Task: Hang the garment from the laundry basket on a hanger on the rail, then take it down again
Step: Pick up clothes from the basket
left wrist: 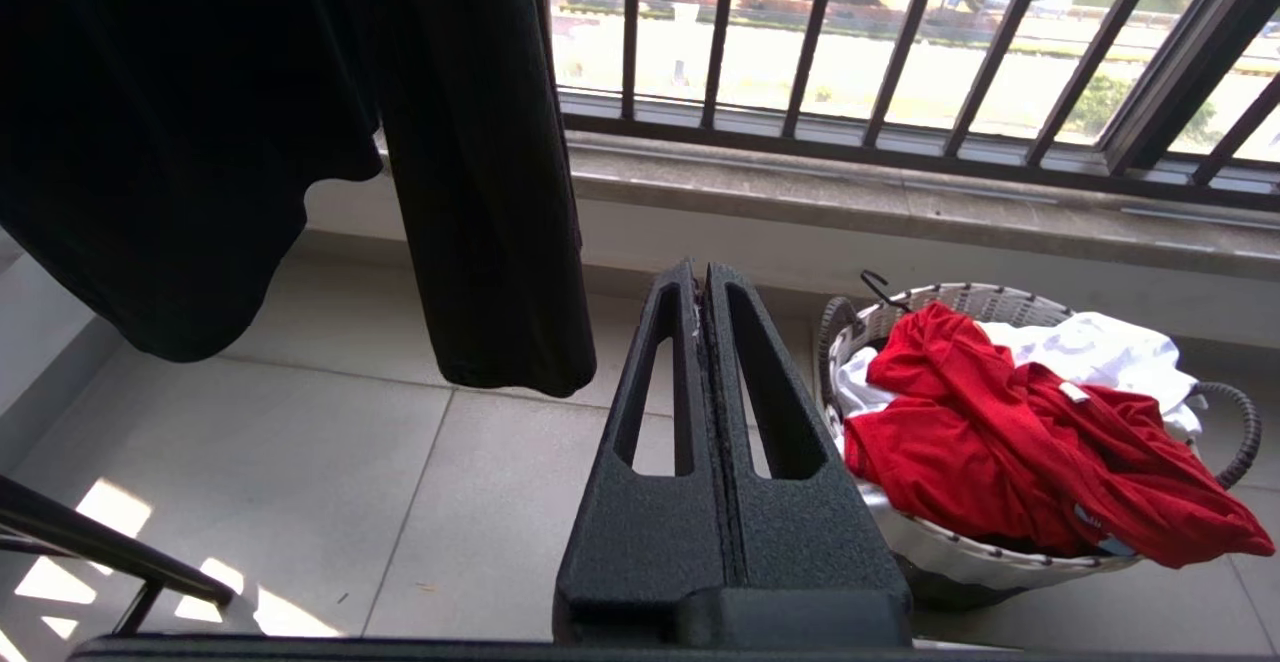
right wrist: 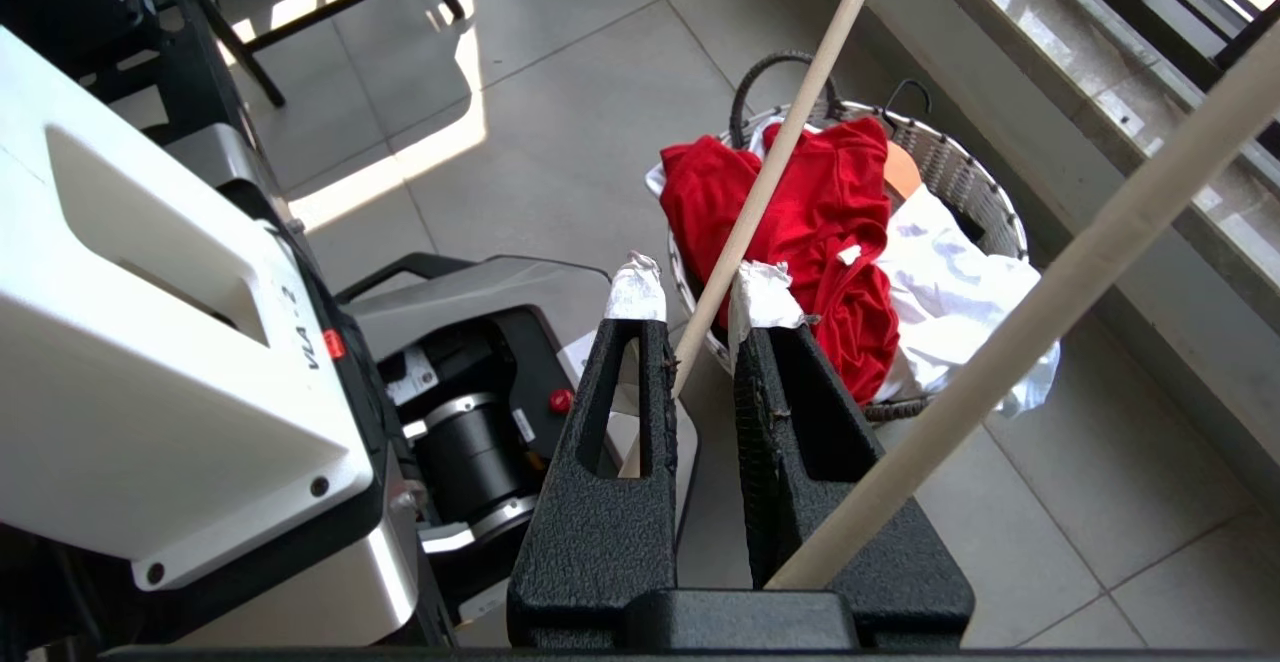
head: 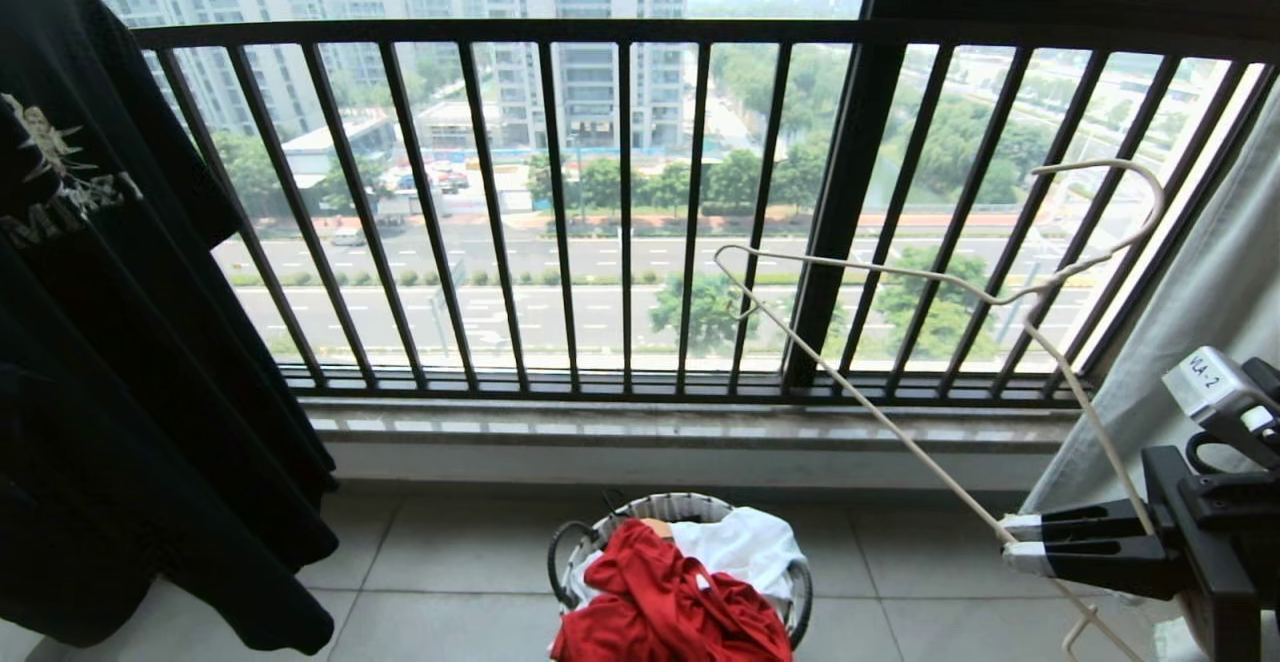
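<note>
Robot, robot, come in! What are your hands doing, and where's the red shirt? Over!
Right gripper clamped on thin off-white hanger. Left gripper shut, empty. Red T-shirt in round woven basket, on white garment. Path clear.

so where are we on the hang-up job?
Done: the right tool is shut on the hanger, held up off the rail. In hand: nothing else; the left tool is shut and empty, short of the laundry basket. Left: the red garment still lies in the basket over a white garment, so picking, hanging and taking down all remain.
</note>
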Controlling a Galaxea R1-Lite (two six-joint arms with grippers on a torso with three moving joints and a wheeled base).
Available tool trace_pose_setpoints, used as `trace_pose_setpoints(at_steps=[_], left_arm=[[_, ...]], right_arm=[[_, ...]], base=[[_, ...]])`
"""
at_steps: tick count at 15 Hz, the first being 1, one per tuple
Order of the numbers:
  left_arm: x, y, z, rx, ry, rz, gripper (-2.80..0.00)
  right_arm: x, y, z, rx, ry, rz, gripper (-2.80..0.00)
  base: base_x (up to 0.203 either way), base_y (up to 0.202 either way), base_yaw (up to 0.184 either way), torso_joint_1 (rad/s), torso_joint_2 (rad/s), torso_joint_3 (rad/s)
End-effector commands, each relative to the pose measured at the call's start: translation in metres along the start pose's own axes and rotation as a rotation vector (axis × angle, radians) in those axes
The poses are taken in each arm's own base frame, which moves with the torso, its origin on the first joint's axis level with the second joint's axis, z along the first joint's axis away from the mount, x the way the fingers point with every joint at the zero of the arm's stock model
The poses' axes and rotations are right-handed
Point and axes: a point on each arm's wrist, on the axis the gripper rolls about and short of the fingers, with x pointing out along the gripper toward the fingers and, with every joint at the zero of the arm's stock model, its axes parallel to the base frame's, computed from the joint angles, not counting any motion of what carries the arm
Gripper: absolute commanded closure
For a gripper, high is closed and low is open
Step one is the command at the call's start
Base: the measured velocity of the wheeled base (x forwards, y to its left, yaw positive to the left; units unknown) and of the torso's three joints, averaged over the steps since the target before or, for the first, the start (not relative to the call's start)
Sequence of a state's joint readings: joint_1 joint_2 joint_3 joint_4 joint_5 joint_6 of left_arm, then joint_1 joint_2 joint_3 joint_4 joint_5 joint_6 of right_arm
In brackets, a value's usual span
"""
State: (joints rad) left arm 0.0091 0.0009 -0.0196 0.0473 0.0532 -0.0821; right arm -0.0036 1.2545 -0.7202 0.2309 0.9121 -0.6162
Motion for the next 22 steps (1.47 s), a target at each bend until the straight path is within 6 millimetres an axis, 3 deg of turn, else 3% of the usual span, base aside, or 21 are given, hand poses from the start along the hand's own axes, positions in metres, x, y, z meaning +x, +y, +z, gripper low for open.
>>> trace_pose_setpoints(at_steps=[1, 17, 22], left_arm=[[0.0, 0.0, 0.0001, -0.001, 0.001, 0.001, 0.0], [0.0, 0.0, 0.0001, -0.001, 0.001, 0.001, 0.0], [0.0, 0.0, 0.0001, -0.001, 0.001, 0.001, 0.0]], right_arm=[[0.0, -0.0004, 0.0003, -0.003, -0.003, 0.004, 0.0], [0.0002, -0.0003, -0.0003, -0.001, -0.002, 0.004, 0.0], [0.001, -0.0008, -0.0014, 0.018, 0.003, 0.007, 0.0]], base=[[0.0, 0.0, 0.0, -0.262, 0.51, 0.238], [0.0, 0.0, 0.0, -0.255, 0.43, 0.188], [0.0, 0.0, 0.0, -0.064, 0.22, 0.06]])
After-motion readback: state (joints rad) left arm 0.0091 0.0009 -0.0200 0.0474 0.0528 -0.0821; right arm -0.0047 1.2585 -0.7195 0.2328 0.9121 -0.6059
